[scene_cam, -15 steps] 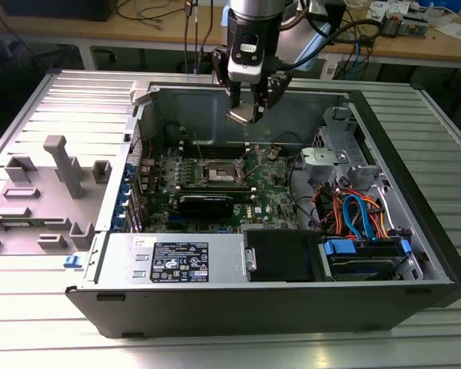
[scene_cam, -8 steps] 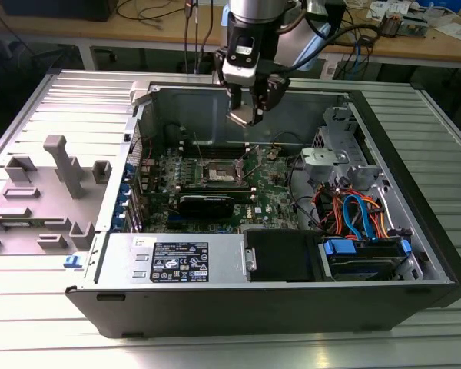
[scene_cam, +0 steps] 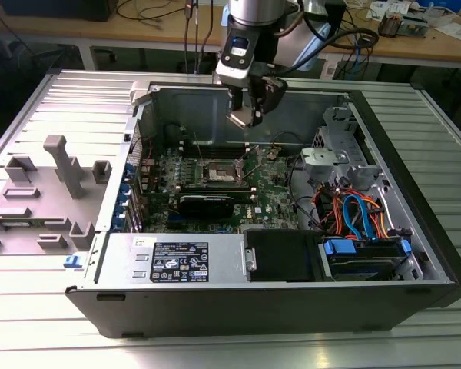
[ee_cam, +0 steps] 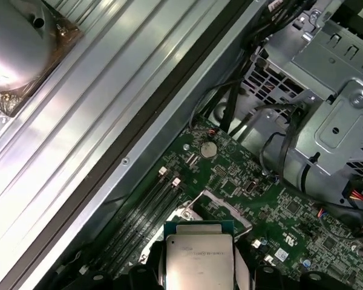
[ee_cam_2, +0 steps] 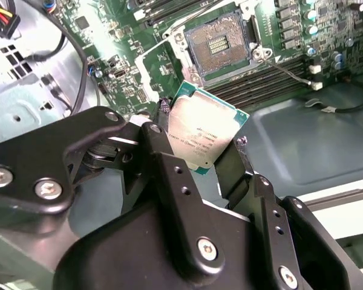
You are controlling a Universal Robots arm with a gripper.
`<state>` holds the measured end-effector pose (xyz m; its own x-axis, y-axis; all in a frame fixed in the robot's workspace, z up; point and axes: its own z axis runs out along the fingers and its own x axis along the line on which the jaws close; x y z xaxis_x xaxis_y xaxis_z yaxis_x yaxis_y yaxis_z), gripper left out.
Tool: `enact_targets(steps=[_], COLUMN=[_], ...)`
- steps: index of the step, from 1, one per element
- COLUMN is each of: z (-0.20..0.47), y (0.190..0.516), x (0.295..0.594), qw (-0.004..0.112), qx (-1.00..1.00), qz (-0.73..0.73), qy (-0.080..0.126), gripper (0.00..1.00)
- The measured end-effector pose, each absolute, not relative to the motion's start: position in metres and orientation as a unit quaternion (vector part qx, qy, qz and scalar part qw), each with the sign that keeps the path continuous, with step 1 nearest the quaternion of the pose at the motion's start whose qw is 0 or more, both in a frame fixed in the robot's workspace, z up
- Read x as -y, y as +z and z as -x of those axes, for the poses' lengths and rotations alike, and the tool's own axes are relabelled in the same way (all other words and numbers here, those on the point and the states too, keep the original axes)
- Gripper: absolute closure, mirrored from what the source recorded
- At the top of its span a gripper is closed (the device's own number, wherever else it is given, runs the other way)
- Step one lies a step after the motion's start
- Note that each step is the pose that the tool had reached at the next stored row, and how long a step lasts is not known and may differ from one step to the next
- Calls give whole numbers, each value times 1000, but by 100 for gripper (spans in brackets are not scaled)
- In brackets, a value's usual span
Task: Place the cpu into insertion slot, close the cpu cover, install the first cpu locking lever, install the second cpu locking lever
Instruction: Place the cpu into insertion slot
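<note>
Exterior view, from its left: grey fixtures (scene_cam: pixel 61 165) are noted on the table (scene_cam: pixel 215 350), beside the open case (scene_cam: pixel 238 269). Inside the case the board (scene_cam: pixel 269 192) is seen, with the socket (scene_cam: pixel 219 175) near its middle. The gripper (scene_cam: pixel 243 118) is found raised above the board, near the socket. Whether it is directly over the socket cannot be told. Further right, a drive cage (scene_cam: pixel 334 150) and coloured cables (scene_cam: pixel 353 215) are recorded, well apart from the work.

Step in hand, as judged: placing the cpu (ee_cam_2: pixel 207 136) into the socket. It is not yet seated. In the second wrist view the socket (ee_cam_2: pixel 221 47) is seen uncovered, its contact field exposed. For a sound placement, it is judged that the cpu should be squared to the socket's edges and held level. Its notches should be matched and it should be lowered straight, without sliding, since the contacts are likely to bend easily. The cover cannot be told with certainty from the frame around the socket, so its clearance should be confirmed.

The fingers (ee_cam_2: pixel 169 172) are closed on the cpu and grip it by two opposite edges, metal top towards the cameras. In the first wrist view the cpu (ee_cam: pixel 199 260) is seen clamped above the board. Nothing else is touched.
</note>
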<state>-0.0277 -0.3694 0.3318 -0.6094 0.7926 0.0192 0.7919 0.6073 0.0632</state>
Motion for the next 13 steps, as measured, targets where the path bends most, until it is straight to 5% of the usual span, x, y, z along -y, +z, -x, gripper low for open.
enact_targets(steps=[13], z=[27], y=[329], x=[369], qw=[5], qx=[-875], qz=[-482], qy=[31], gripper=[45])
